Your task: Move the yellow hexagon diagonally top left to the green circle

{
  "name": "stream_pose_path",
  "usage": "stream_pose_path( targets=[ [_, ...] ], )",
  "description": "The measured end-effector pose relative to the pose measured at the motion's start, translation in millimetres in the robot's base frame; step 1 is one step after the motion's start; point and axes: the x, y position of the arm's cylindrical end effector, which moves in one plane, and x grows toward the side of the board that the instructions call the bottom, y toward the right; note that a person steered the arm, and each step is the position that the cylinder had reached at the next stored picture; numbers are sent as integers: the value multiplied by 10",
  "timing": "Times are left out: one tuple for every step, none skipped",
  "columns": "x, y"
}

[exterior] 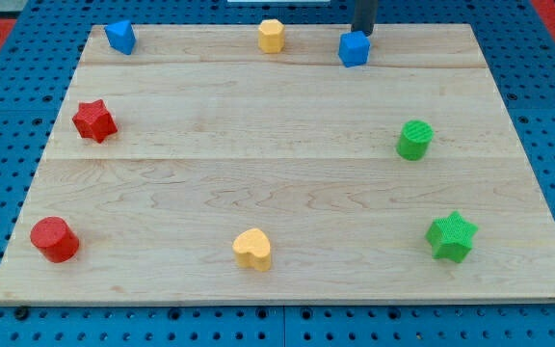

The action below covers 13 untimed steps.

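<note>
The yellow hexagon (pixel 272 36) sits near the view's top edge of the wooden board (pixel 287 164), at the middle. The green circle (pixel 414 140) stands at the view's right, below and right of the hexagon. My dark rod comes down at the view's top; my tip (pixel 362 34) is just behind the top edge of a blue cube (pixel 354 49), and is about 95 px to the right of the yellow hexagon.
A blue block (pixel 119 37) sits at top left, a red star (pixel 94 120) at left, a red cylinder (pixel 54 239) at bottom left, a yellow heart (pixel 252 250) at bottom middle, a green star (pixel 451 236) at bottom right.
</note>
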Motion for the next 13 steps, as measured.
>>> stream_pose_path(
  targets=[
    [-113, -330],
    [-108, -1132],
    [-63, -1274],
    [237, -1203],
    [283, -1079],
    [-28, -881],
    [-124, -1124],
    [-122, -1674],
    [-127, -1927],
    [-128, -1991],
    [59, -1740],
    [518, -1210],
    [829, -690]
  ],
)
